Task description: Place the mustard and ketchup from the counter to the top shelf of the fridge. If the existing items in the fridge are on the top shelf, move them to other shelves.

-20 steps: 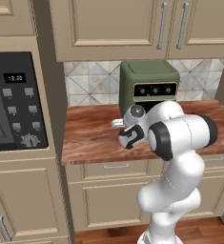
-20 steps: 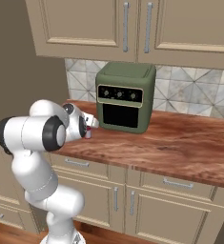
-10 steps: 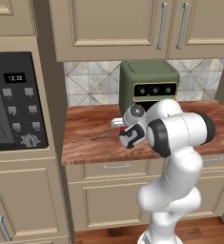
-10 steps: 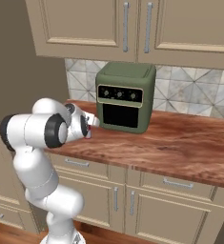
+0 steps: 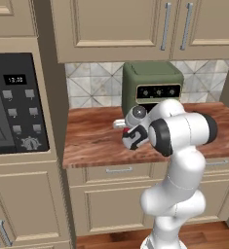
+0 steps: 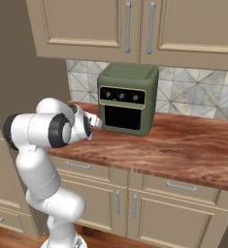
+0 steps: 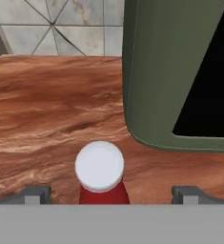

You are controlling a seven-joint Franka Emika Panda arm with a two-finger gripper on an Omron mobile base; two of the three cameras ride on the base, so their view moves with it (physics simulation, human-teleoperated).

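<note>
Counter: ketchup, green oven.

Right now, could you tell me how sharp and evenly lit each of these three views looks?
Left base view: flat, even light, soft edges, no glare on the counter. Right base view: the same, with a faint shadow under the green oven. Hand view: the ketchup cap is bright and crisp; the oven's window reads pure black.

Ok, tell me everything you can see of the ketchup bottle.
The ketchup is a slim red bottle with a round white cap, plastic by its look, seen from above in the hand view. It stands upright on the reddish-brown wood-grain counter, just left of the green oven's front corner and apart from it. The open hand straddles it, fingertips not touching.
</note>
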